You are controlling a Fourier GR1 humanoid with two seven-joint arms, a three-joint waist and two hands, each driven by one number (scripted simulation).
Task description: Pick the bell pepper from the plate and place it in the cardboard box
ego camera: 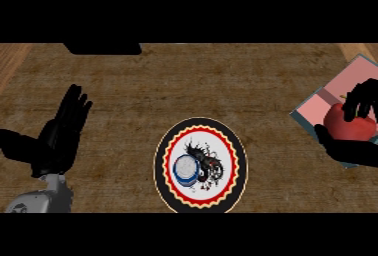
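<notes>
Right hand (354, 145) curled round red bell pepper (347, 125) over cardboard box (325, 97), left hand (63, 132) spread open

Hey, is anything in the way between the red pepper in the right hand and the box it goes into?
Nothing visible. The right hand is curled round the red bell pepper, already over the open pink-lined cardboard box at the counter's right edge. The round patterned plate lies in the centre of the counter, and the left hand rests open near the left edge.
</notes>
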